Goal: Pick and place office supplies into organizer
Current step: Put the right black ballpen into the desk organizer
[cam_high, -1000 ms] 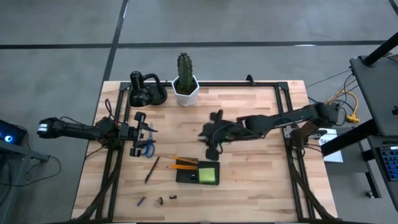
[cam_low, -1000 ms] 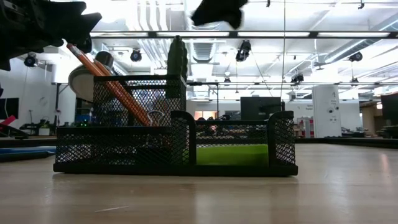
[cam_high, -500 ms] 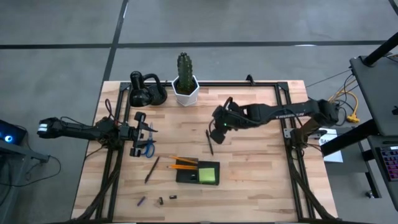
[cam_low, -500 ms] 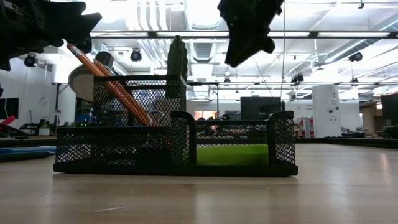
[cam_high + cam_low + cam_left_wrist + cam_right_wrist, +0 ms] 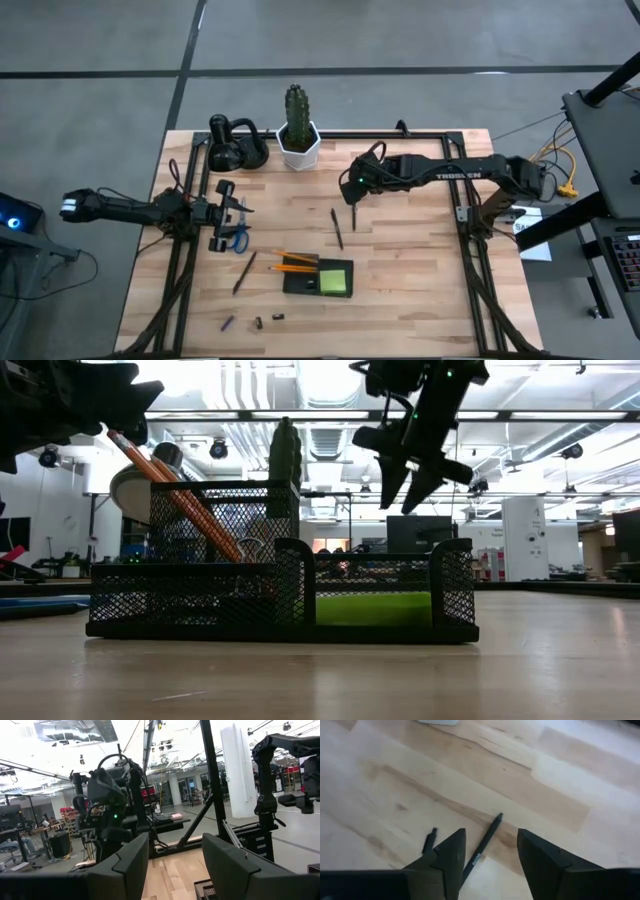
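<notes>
Right tool (image 5: pixel 352 192) hangs over the middle of the worktop (image 5: pixel 400 290), fingers spread with nothing between them; the right wrist view shows bare wood and a dark pen (image 5: pixel 482 846) lying in the gap below the fingers. In the high view we see that pen (image 5: pixel 337 228) flat on the wood, well apart from the organizer (image 5: pixel 318 278), with a second short dark stick just beside it, probably another pen, though we cannot tell for certain at this range.

Left tool (image 5: pixel 228 213) waits at the left side of the worktop, jaws spread and empty, directly above the blue-handled scissors (image 5: pixel 238 238).

Organizer state: two orange pencils (image 5: pixel 293 264) lean in its left compartment, the green sticky pad (image 5: pixel 335 279) sits in the right one. Still loose on the worktop: another dark pen (image 5: pixel 244 272) left of the organizer, small clips (image 5: pixel 258 322) near the front edge, the scissors.

Step in hand, as we judge it: the right arm is lining up over the loose pen, grasp not yet begun.

Next move calls for: lower the right tool so its fingers straddle the pen across its width, pinch near mid-length, lift, carry to the pencil compartment. The pen is thin and lies flat, so the fingertips must reach almost to the wood.
</notes>
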{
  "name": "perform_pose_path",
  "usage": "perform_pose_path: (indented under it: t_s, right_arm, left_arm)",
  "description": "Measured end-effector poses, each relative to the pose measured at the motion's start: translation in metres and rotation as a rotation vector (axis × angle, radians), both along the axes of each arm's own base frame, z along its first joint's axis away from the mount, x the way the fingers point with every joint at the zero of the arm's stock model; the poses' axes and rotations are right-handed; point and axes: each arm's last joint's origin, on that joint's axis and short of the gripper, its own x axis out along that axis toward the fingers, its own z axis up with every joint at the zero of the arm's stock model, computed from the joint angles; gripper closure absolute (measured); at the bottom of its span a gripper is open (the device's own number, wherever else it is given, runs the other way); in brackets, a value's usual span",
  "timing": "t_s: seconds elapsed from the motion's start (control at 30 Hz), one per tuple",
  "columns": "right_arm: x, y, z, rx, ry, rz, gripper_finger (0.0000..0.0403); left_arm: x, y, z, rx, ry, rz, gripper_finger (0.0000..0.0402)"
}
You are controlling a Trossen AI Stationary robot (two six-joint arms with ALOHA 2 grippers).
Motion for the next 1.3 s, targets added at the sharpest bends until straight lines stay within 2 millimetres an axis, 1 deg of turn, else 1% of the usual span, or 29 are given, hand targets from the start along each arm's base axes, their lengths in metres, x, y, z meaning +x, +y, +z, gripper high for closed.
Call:
perform_pose_path:
  t_s: [0.13,0.43,0.53,0.63,0.73,0.8,1.03,1.3]
  right_arm:
    - [0.000,0.001,-0.012,0.018,-0.036,-0.043,0.0229]
    - [-0.002,0.006,-0.040,0.029,-0.103,-0.029,0.0207]
    - [0.002,0.006,-0.054,0.049,-0.113,-0.026,0.0200]
    - [0.009,0.007,-0.070,0.067,-0.093,-0.011,0.0196]
    - [0.014,0.007,-0.084,0.076,0.002,0.001,0.0195]
    - [0.018,0.006,-0.088,0.080,0.043,-0.001,0.0195]
    - [0.033,0.004,-0.098,0.102,0.072,-0.012,0.0195]
    - [0.030,0.004,-0.116,0.100,0.179,-0.029,0.0198]
  left_arm:
    - [0.000,0.000,0.000,0.000,-0.001,0.000,0.0232]
    - [0.000,0.000,0.001,0.000,-0.008,0.000,0.0232]
    - [0.000,0.000,0.001,0.000,-0.010,0.000,0.0232]
    - [0.000,0.000,0.001,0.000,-0.012,0.000,0.0232]
    - [0.000,0.000,0.001,0.000,-0.013,0.000,0.0232]
    - [0.000,0.000,0.001,0.000,-0.014,0.000,0.0232]
    - [0.000,0.000,0.001,0.000,-0.013,0.000,0.0232]
    - [0.000,0.000,0.001,0.000,-0.009,0.000,0.0232]
